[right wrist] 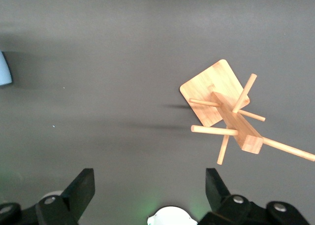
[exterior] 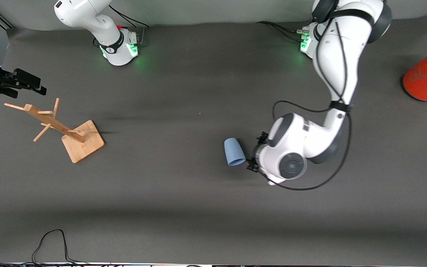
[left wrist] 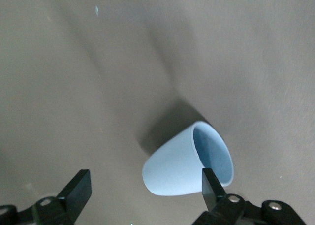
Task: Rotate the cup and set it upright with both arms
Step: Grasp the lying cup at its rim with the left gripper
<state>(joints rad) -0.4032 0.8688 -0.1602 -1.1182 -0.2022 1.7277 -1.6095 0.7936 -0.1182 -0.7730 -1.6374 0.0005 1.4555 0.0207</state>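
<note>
Lying on its side, the cup (left wrist: 183, 161) sits just off our left claw (left wrist: 146, 191) (fingers apart) so we can straddle it, while our right claw (right wrist: 148, 190) waits, also apart.

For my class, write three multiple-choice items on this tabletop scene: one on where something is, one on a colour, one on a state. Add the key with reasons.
1. Where is the wooden peg rack?
A. toward the right arm's end of the table
B. beside the can
C. on the cup

2. What colour is the can?
A. green
B. orange-red
C. white

3. How is the pale blue cup placed?
A. upright
B. hung on a peg
C. lying on its side

Key: 1 A, it stands near the right end effector, which is open. 2 B, its wall shows orange-red. 3 C, its rim faces sideways in front of the open left end effector.
</note>
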